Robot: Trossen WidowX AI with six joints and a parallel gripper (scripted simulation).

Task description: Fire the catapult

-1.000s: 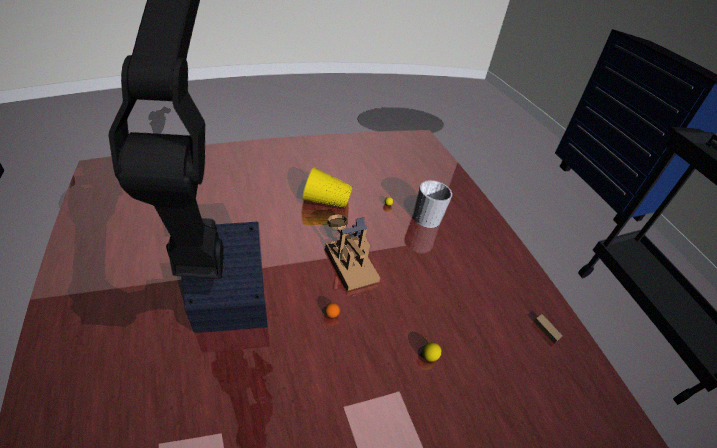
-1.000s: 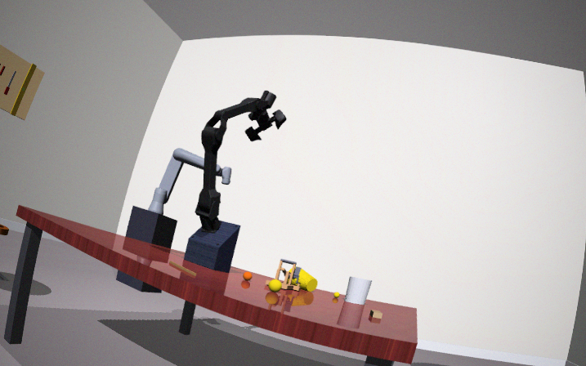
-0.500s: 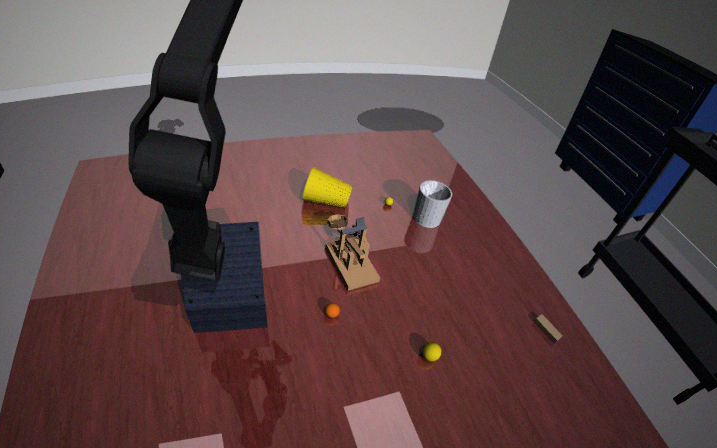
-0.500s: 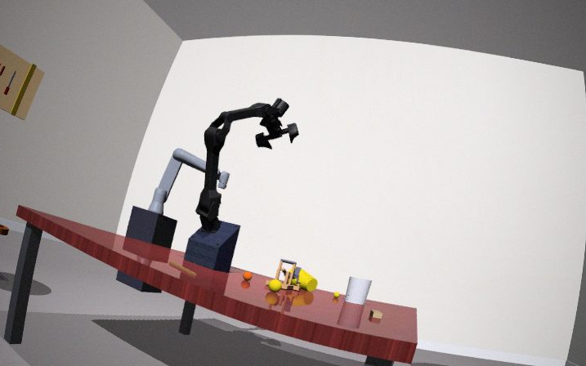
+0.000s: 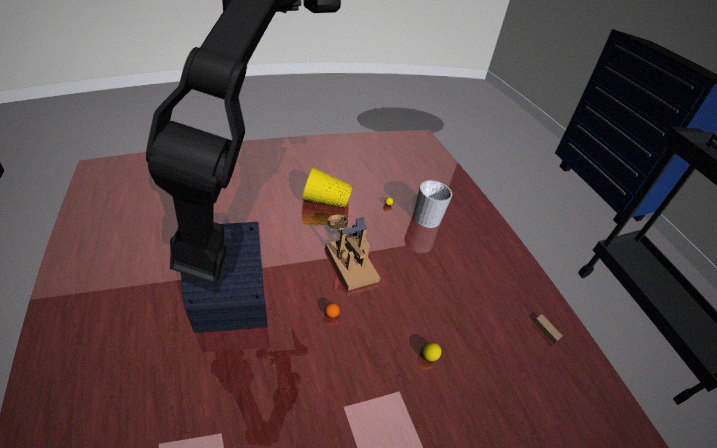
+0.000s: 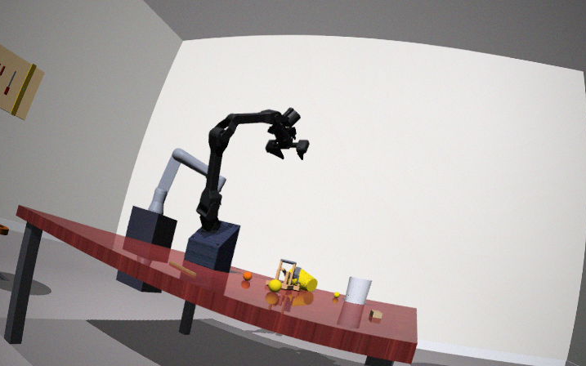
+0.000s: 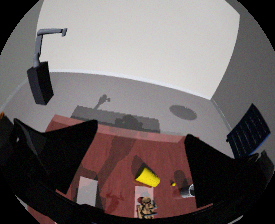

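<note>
The wooden catapult [image 5: 362, 278] [image 7: 147, 207] stands mid-table, its round bowl [image 5: 337, 221] raised at the back; I see no ball in it. The white mug [image 5: 432, 205] [image 6: 357, 291] [image 7: 191, 190] stands upright to its right, towards the back. An orange ball [image 5: 332, 310] [image 6: 247, 275] lies in front of the catapult. A larger yellow ball [image 5: 431, 352] [image 6: 275, 285] lies farther front right. A small yellow ball [image 5: 388, 201] [image 6: 336, 295] [image 7: 173, 184] lies left of the mug. My gripper [image 6: 293, 158] [image 7: 143, 132] is open and empty, high above the table, fingers pointing down.
A yellow cup [image 5: 327, 189] [image 6: 306, 280] [image 7: 148, 177] lies on its side behind the catapult. A small wooden block [image 5: 548, 328] [image 6: 375, 316] lies near the right edge. A wooden strip [image 6: 182, 268] lies left in the exterior view. The arm's blue base block [image 5: 227, 311] stands left of the catapult.
</note>
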